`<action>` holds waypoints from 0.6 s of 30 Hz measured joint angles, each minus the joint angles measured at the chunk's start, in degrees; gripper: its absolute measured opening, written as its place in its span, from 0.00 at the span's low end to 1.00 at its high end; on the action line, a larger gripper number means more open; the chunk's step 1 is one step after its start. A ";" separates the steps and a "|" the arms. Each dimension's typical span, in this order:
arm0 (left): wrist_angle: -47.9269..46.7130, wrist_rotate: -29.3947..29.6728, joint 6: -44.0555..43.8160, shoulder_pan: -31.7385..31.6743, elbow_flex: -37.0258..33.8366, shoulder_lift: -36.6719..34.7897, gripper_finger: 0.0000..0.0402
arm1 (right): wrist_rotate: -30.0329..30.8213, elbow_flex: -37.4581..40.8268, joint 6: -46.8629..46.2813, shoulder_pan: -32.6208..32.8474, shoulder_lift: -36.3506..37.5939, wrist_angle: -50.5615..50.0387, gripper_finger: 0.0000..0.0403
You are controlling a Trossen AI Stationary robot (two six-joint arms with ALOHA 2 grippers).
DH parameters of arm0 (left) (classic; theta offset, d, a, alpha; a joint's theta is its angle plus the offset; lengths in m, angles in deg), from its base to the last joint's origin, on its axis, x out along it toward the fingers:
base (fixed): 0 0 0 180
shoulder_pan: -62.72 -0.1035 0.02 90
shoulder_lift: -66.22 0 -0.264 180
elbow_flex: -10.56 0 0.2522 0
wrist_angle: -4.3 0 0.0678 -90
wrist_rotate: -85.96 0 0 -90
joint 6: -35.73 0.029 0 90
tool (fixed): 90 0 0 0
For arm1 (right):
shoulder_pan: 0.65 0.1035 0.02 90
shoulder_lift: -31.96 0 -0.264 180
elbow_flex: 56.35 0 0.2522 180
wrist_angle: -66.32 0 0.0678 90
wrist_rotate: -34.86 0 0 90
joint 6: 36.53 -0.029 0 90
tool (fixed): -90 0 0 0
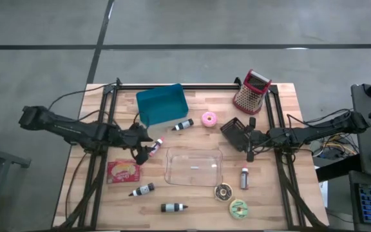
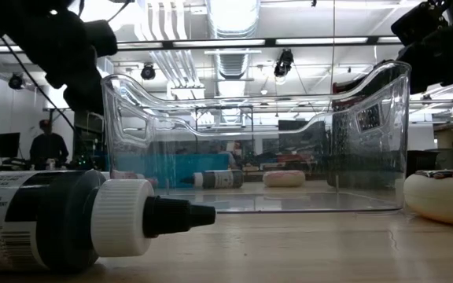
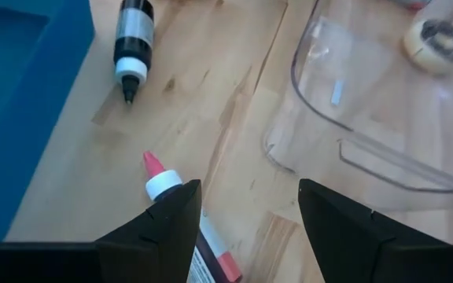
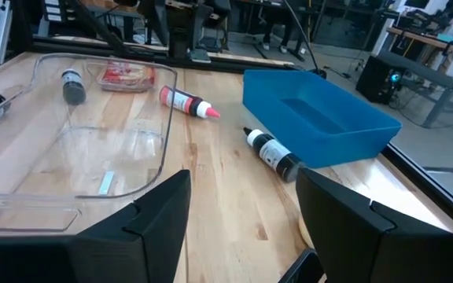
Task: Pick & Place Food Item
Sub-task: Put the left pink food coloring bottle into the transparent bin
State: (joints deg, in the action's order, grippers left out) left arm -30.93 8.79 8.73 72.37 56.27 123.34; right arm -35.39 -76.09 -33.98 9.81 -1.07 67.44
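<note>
While the left gripper (image 1: 140, 152) hovers, jaws apart, over the red-tipped tube (image 1: 156, 146) left of centre, the right gripper (image 1: 240, 136) waits, jaws apart, beside the clear tray (image 1: 193, 182).

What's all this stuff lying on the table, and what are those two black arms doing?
Clear bin: one, transparent, table centre, empty.
Blue bin: one, teal-blue, far side, left of centre.
Grater: one, red-topped, far right.
Bottles: five; one red-tipped beside the left gripper, one by the blue bin, two at the near edge, one right of the clear bin.
Doughnuts: pink far centre, chocolate and green near right.
Snack packet: one, red, near left.
Left gripper: open, over the red-tipped bottle.
Right gripper: open, right of the clear bin.
</note>
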 joint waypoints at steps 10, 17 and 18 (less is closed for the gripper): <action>-0.38 -2.78 -4.36 -1.16 1.46 6.95 0.60 | -0.02 -0.01 -0.49 0.00 -0.03 -1.35 0.54; -6.72 -6.51 -7.13 -1.55 4.61 10.30 0.80 | -0.02 -0.02 -0.49 0.02 -0.01 -1.41 0.54; -7.23 -6.92 -7.13 -1.55 5.01 10.92 0.82 | -0.02 -0.02 -0.49 0.02 -0.01 -1.41 0.54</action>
State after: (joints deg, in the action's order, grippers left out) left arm -38.17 1.87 1.60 70.82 61.28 134.26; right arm -35.41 -76.11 -34.46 9.84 -1.08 66.03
